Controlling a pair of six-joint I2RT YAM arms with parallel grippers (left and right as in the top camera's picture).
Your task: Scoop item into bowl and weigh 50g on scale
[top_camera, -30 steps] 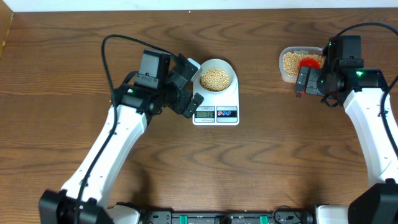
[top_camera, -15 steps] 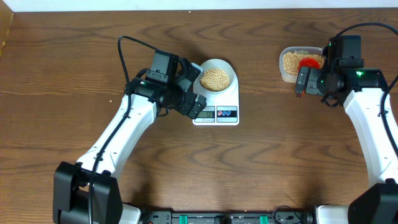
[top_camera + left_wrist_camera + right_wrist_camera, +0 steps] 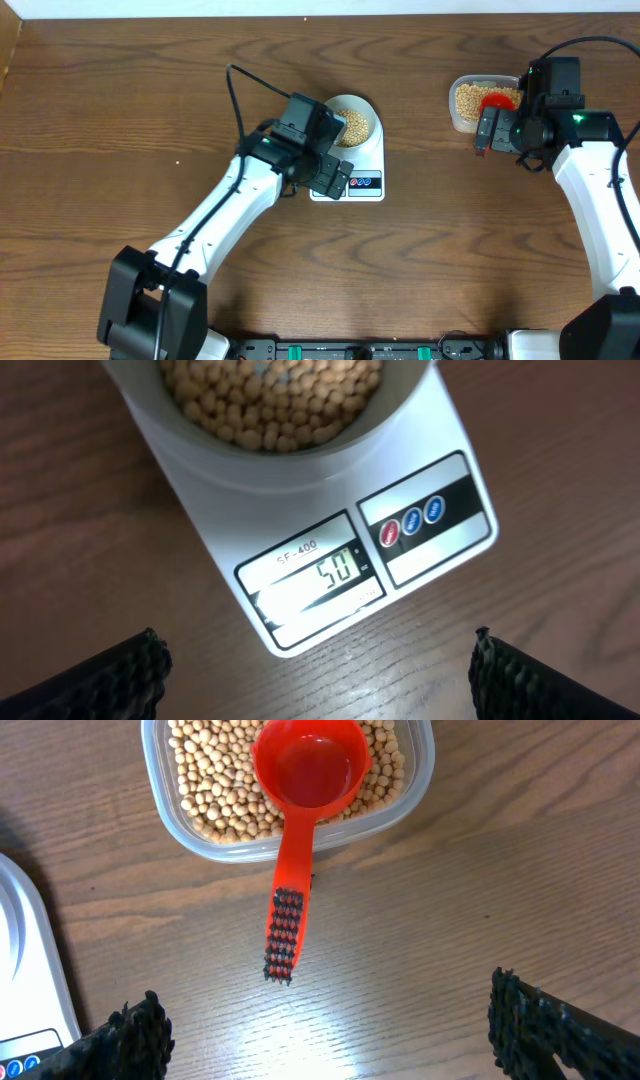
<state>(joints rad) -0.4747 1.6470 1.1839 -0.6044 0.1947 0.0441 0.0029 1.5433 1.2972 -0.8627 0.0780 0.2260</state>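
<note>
While bowl (image 3: 300, 460) of beans (image 3: 270, 400) sits on far half of scale (image 3: 440, 545), display (image 3: 335, 573) reading 50, left gripper (image 3: 320, 675) hovers over it spread wide, holding nothing; right gripper (image 3: 330, 1040), equally wide and empty, hangs above red scoop (image 3: 300, 780) lying in bean tub (image 3: 420, 780), far right.

Brown wooden table (image 3: 120, 120), white scale (image 3: 365, 182) near its middle, clear plastic tub (image 3: 454, 104) towards the right
</note>
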